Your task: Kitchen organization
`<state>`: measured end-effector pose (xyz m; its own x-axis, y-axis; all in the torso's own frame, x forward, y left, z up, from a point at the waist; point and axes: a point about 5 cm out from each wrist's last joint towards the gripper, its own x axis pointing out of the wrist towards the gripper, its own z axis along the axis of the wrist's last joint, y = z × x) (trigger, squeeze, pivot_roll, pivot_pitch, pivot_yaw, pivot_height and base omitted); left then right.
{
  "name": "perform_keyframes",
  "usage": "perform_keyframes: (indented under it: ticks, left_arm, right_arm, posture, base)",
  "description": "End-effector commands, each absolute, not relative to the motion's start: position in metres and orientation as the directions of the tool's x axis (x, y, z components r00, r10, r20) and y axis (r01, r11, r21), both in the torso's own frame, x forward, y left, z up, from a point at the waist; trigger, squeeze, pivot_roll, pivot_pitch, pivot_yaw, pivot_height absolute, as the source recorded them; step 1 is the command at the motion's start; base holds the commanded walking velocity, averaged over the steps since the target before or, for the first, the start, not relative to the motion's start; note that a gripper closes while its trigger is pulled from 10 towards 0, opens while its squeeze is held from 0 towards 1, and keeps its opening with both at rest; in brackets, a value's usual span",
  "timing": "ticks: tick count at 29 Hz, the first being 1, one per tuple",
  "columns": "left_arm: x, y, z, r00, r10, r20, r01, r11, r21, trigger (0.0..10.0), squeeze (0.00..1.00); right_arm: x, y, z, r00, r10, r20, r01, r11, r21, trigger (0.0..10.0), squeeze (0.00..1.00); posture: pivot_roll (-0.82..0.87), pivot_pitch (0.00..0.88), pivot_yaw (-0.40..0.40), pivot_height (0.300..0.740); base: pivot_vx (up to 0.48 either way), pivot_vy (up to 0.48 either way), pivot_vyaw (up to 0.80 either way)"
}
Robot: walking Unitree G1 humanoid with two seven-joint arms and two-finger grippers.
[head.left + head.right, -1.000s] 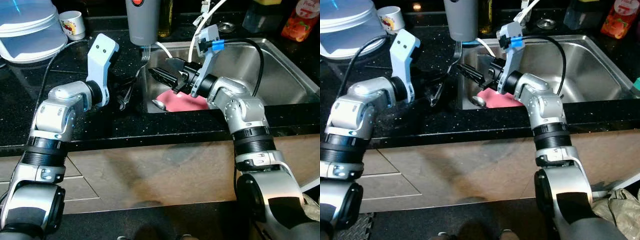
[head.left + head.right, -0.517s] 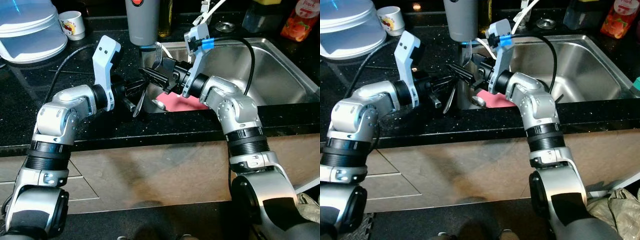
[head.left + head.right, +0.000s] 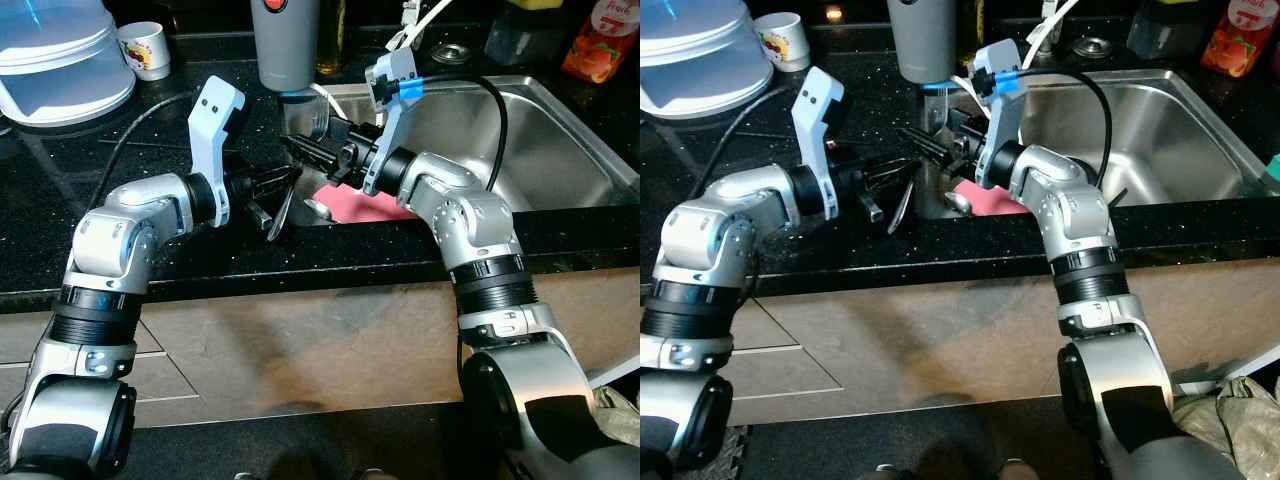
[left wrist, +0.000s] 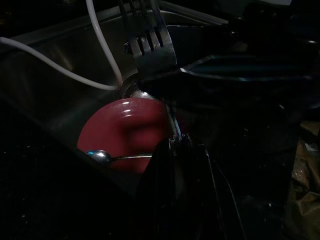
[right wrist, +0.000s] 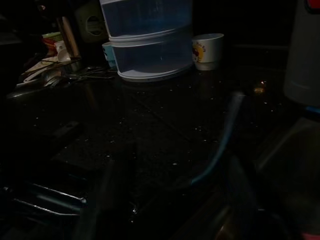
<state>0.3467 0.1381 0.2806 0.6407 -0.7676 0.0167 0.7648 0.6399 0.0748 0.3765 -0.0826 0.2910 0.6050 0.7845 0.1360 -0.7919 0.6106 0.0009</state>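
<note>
Swung inward together, my left gripper (image 3: 268, 187) clamps a fork (image 4: 150, 46) handle above the sink (image 3: 560, 130) edge, meeting my right gripper (image 3: 312, 152), whose finger state I cannot tell, suggesting a handover.

Bright, sharp head views; dim wrist views.
Glare glints on the steel sink (image 3: 560, 130); wrist pictures sink into blurred shadow.

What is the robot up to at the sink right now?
Left gripper shut on fork at the sink edge. Right gripper close against it. Spoon on pink plate below.
</note>
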Motion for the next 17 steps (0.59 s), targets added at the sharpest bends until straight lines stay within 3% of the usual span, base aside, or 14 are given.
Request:
perform_keyframes:
  ticks: [1,16,17]
  left_arm:
    - [0.3436,0.1388,0.2787,0.635,-0.773,-0.004,0.769,0.631,0.104,0.0,0.00]
    - [0.3445,0.1392,0.2795,0.656,-0.754,-0.027,0.748,0.645,0.158,0.0,0.00]
    - [0.3480,0.1404,0.2814,0.686,-0.727,-0.014,0.718,0.674,0.174,10.0,0.98]
  right_arm:
    - [0.3764,-0.0821,0.2881,0.609,0.784,0.121,-0.789,0.614,-0.001,0.0,0.00]
    - [0.3780,-0.0851,0.2908,0.627,0.768,0.132,-0.775,0.632,0.001,0.0,0.00]
    - [0.3790,-0.0861,0.2931,0.633,0.761,0.141,-0.769,0.639,0.001,0.0,0.00]
  posture:
    - [0.02,0.106,0.027,0.740]
    - [0.02,0.113,0.030,0.740]
    - [0.02,0.113,0.030,0.740]
  base:
    - [0.000,0.000,0.00]
    - [0.000,0.000,0.00]
    - [0.000,0.000,0.00]
